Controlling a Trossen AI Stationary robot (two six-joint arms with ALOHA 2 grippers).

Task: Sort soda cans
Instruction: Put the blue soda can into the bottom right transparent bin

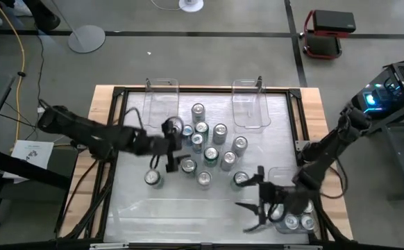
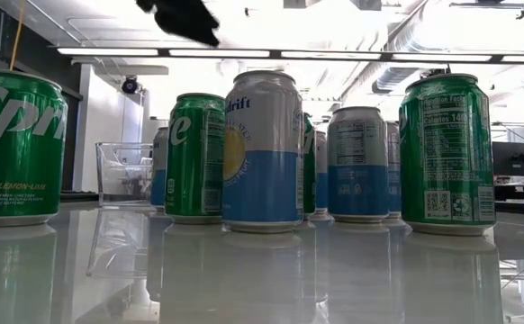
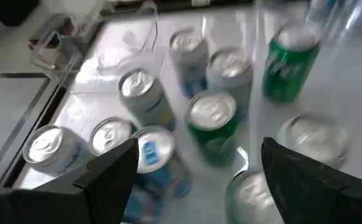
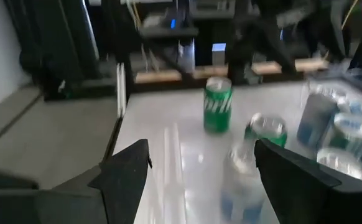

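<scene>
Several soda cans [image 1: 205,149], green, blue-and-silver and silver, stand upright on their bases in a loose cluster at the table's middle; the low view shows them as a row [image 2: 262,148]. My left gripper [image 1: 171,144] hovers open over the cluster's left side, with several can tops [image 3: 211,111] below and between its fingers. My right gripper [image 1: 252,207] is open near the table's near right, pointing toward the left edge, with nothing between its fingers. A green can [image 4: 218,104] stands farther off in front of it, and a can [image 1: 241,179] stands just beyond it.
Two clear plastic bins [image 1: 162,97] [image 1: 249,104] stand at the far edge. A third clear bin [image 1: 285,179] at the near right holds several cans [image 1: 298,221]. A lone green can [image 1: 153,178] stands near left. A black frame [image 1: 112,139] rims the table.
</scene>
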